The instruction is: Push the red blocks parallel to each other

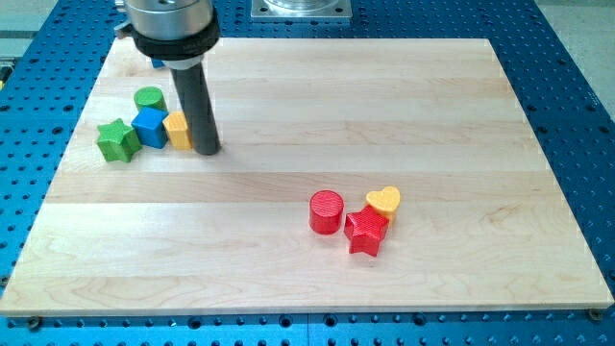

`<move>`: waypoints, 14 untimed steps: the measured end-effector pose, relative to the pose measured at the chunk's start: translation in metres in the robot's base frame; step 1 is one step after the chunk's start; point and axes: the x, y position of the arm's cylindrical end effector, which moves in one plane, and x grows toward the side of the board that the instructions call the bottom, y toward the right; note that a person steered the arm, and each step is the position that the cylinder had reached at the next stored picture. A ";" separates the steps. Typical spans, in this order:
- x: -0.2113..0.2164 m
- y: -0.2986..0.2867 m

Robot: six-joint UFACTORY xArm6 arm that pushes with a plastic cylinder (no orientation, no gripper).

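Observation:
A red cylinder point(326, 211) and a red star block point(366, 232) sit close together right of the board's middle, near the view's bottom. A yellow heart block point(383, 202) touches the star's upper right. My tip point(208, 149) rests on the board at the upper left, far from the red blocks. It stands just right of a yellow block point(177, 130), touching or nearly touching it.
Left of my tip is a cluster: a blue cube point(151, 126), a green cylinder point(148, 98) and a green star point(117, 140). Part of a blue block point(157, 62) shows behind the rod's mount. The wooden board point(307, 279) lies on a blue perforated table.

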 end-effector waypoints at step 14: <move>0.041 -0.015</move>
